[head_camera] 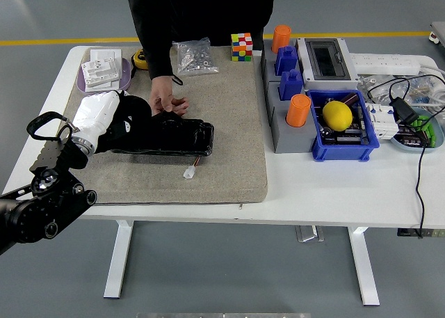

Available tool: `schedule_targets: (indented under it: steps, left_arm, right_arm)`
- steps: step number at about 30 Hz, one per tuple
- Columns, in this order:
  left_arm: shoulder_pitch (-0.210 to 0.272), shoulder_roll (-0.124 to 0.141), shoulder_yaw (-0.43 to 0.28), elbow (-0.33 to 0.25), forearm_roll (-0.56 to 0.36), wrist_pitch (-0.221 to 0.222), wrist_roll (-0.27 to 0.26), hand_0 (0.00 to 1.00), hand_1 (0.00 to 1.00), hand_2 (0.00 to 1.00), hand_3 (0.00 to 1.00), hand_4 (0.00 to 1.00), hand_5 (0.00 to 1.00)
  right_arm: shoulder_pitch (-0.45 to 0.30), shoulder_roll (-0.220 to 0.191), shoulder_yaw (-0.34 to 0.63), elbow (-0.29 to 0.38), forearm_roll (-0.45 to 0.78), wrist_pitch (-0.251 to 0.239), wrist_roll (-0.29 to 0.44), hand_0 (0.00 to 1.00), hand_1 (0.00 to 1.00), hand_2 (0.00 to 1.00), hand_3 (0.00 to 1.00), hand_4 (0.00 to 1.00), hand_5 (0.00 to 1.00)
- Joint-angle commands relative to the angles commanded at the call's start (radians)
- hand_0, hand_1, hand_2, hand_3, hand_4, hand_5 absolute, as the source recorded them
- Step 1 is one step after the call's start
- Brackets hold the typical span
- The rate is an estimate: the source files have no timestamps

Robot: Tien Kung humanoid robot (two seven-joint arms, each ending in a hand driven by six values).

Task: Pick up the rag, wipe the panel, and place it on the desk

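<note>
At upper center of the frame you see a Rubik's cube beside a clear bag of hardware. At upper left, a purple tray holds white boxes. Right of center, a blue bin contains a yellow ball, with two orange cups on the grey block nearby. A power strip lies at upper right.

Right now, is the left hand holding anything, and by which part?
The left hand holds a dark rag and draws it leftward over the left end of the black panel. The exact grip point cannot be told. A person's hand steadies the panel's far edge.
</note>
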Motion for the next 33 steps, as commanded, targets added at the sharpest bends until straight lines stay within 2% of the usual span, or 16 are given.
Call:
schedule_targets:
  steps: [7,18,26,33]
  left_arm:
    - [0.025,0.025,-0.052,0.004,0.015,0.002,0.001,0.261,0.139,0.492,0.383,0.002,0.002]
    - [0.058,0.049,-0.121,0.008,0.035,0.005,0.001,0.259,0.139,0.493,0.384,0.002,0.002]
    - [0.080,0.053,-0.179,0.032,0.024,0.016,-0.013,0.259,0.145,0.498,0.393,0.002,0.002]
    - [0.087,0.050,-0.182,0.051,0.008,0.021,-0.027,0.269,0.165,0.499,0.395,0.002,0.002]
  right_arm:
    - [-0.001,0.001,0.003,-0.001,0.001,-0.001,0.000,0.717,0.557,0.676,0.635,0.998,0.659]
    - [0.000,0.001,0.006,0.000,0.000,-0.003,0.002,0.716,0.557,0.676,0.635,0.998,0.658]
    - [-0.001,0.001,0.015,0.002,-0.004,-0.003,-0.003,0.713,0.557,0.676,0.635,0.998,0.658]
    - [0.003,0.001,0.011,0.005,-0.002,-0.008,-0.003,0.718,0.557,0.676,0.635,0.998,0.659]
